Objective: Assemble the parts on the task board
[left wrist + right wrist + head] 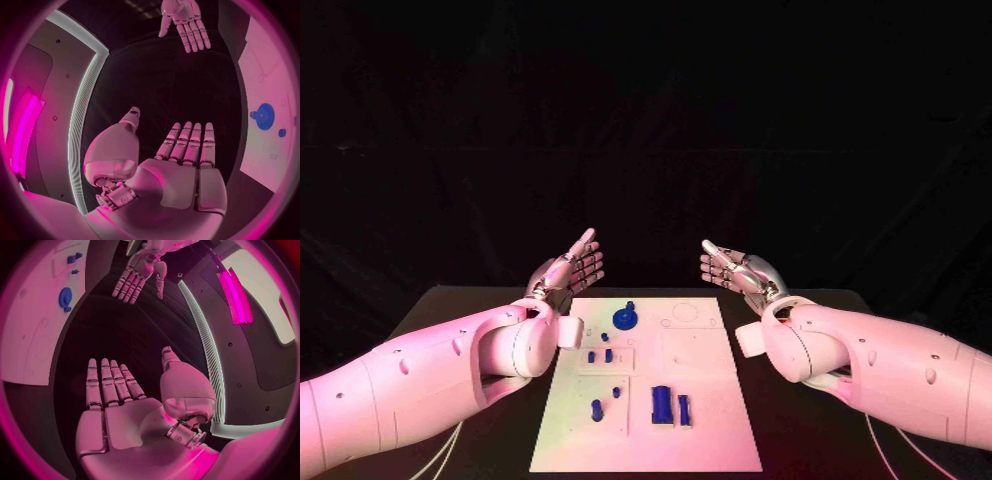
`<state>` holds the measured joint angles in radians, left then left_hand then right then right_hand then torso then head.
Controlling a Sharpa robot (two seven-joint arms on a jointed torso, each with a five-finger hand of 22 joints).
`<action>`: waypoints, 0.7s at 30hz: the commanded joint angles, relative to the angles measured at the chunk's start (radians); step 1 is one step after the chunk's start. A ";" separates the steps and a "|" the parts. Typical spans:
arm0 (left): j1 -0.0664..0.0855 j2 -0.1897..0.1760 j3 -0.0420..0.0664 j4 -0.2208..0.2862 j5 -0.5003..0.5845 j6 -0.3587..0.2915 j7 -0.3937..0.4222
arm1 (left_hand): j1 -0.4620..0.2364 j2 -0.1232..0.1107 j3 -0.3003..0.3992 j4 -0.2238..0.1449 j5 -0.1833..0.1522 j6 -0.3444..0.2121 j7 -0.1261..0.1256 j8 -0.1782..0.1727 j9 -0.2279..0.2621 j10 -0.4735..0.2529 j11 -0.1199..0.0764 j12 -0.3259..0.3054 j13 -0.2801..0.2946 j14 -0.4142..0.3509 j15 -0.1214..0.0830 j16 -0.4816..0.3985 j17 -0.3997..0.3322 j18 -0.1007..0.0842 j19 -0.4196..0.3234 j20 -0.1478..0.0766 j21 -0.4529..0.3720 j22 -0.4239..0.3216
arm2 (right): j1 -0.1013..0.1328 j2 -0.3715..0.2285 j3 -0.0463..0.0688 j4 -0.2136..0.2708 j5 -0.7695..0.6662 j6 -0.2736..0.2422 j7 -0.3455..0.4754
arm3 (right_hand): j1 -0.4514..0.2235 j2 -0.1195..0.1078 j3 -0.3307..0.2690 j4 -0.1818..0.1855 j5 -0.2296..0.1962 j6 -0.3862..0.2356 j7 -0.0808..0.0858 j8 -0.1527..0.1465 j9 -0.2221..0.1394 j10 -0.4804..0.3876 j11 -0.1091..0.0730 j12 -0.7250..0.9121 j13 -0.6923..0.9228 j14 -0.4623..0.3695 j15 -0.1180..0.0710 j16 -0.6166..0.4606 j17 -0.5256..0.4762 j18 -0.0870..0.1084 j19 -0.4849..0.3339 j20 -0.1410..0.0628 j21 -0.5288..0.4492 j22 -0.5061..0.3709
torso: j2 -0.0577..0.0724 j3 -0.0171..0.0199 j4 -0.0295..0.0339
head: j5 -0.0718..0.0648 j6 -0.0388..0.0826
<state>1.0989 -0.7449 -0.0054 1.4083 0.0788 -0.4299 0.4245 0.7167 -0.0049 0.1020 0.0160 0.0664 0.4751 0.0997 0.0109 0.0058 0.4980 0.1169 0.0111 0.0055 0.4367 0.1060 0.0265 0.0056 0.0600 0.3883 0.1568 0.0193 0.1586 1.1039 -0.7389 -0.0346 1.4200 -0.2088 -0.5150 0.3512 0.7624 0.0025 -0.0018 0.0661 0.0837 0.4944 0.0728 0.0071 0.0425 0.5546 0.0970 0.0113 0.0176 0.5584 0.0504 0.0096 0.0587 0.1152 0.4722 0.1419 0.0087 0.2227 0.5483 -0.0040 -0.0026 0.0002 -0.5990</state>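
The white task board (689, 400) lies in the middle of the black table. On it rest a blue gear (627, 318), several small blue pegs (606, 355) and, near the front, a blue block (661, 404) with a slim blue bar (685, 409) beside it. My left hand (568, 266) hovers open beyond the board's far left corner, fingers straight and empty. My right hand (737, 270) hovers open beyond the far right corner, also empty. In the left wrist view my left hand (181, 165) is flat, with the gear (265, 116) off to its side. The right wrist view shows my right hand (119, 405) flat and the gear (65, 298).
The black table (459, 305) has bare strips on either side of the board. Both white forearms reach in from the left and right towards the board's far corners. Black cloth hangs behind the table.
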 commanded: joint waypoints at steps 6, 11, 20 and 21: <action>-0.039 -0.027 0.004 0.128 -0.069 -0.290 0.084 | -0.329 0.005 -0.102 -0.016 -0.066 -0.218 -0.100 -0.011 -0.006 -0.228 -0.117 -0.011 -0.005 -0.199 -0.106 -0.026 -0.006 -0.060 -0.178 -0.072 -0.019 -0.073 | -0.048 -0.037 0.031 0.134 0.196 -0.239 0.159 | -0.349 -0.002 0.002 -0.066 -0.084 -0.226 -0.073 -0.007 -0.043 -0.254 -0.097 -0.011 -0.018 -0.255 -0.050 -0.010 -0.059 -0.115 -0.216 -0.065 -0.009 -0.102 | -0.004 0.0040 0.0026 | 0.000 -0.001; -0.048 -0.034 0.005 0.159 -0.078 -0.336 0.094 | -0.396 0.005 -0.102 -0.016 -0.066 -0.262 -0.100 -0.011 -0.006 -0.274 -0.117 -0.011 -0.005 -0.241 -0.106 -0.026 -0.006 -0.060 -0.214 -0.157 -0.019 -0.088 | -0.054 -0.041 0.035 0.150 0.209 -0.255 0.169 | -0.419 -0.002 0.002 -0.066 -0.084 -0.272 -0.073 -0.007 -0.043 -0.305 -0.097 -0.011 -0.018 -0.307 -0.050 -0.010 -0.059 -0.115 -0.260 -0.142 -0.009 -0.123 | -0.004 0.0040 0.0026 | 0.000 -0.001; -0.049 -0.035 0.005 0.162 -0.079 -0.340 0.095 | -0.500 0.005 -0.102 -0.016 -0.066 -0.331 -0.100 -0.011 -0.006 -0.347 -0.117 -0.011 -0.005 -0.304 -0.106 -0.026 -0.006 -0.060 -0.271 -0.157 -0.019 -0.159 | -0.054 -0.041 0.035 0.150 0.209 -0.255 0.169 | -0.530 -0.002 0.002 -0.066 -0.084 -0.344 -0.073 -0.007 -0.043 -0.386 -0.097 -0.011 -0.018 -0.389 -0.050 -0.010 -0.059 -0.115 -0.327 -0.142 -0.009 -0.223 | -0.004 0.0040 0.0026 | 0.000 -0.001; -0.049 -0.035 0.005 0.162 -0.079 -0.340 0.095 | -0.508 0.005 -0.102 -0.016 -0.066 -0.337 -0.100 -0.011 -0.006 -0.353 -0.117 -0.011 -0.005 -0.310 -0.106 -0.026 -0.006 -0.060 -0.275 -0.157 -0.019 -0.159 | -0.054 -0.041 0.035 0.150 0.209 -0.255 0.169 | -0.539 -0.002 0.002 -0.066 -0.084 -0.350 -0.073 -0.007 -0.043 -0.393 -0.097 -0.011 -0.018 -0.395 -0.050 -0.010 -0.059 -0.115 -0.332 -0.142 -0.009 -0.223 | -0.004 0.0040 0.0026 | 0.000 -0.001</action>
<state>1.0501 -0.7808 -0.0010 1.5670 0.0181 -0.7467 0.4937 0.2825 -0.0002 0.0088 -0.0006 0.0049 0.1867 0.0031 0.0069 0.0011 0.1956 0.0056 0.0058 0.0015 0.1716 0.0043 0.0072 0.0011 0.0144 0.1542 0.0153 0.0036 0.0186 1.0502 -0.7798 -0.0008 1.5686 -0.0105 -0.7536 0.4952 0.3028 0.0003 0.0017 0.0080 0.0076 0.1956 0.0020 0.0058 0.0025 0.2187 0.0030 0.0060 0.0014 0.2205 0.0017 0.0066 0.0023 0.0214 0.1888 0.0113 0.0049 0.0718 0.5442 0.0001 0.0000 0.0000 -0.6000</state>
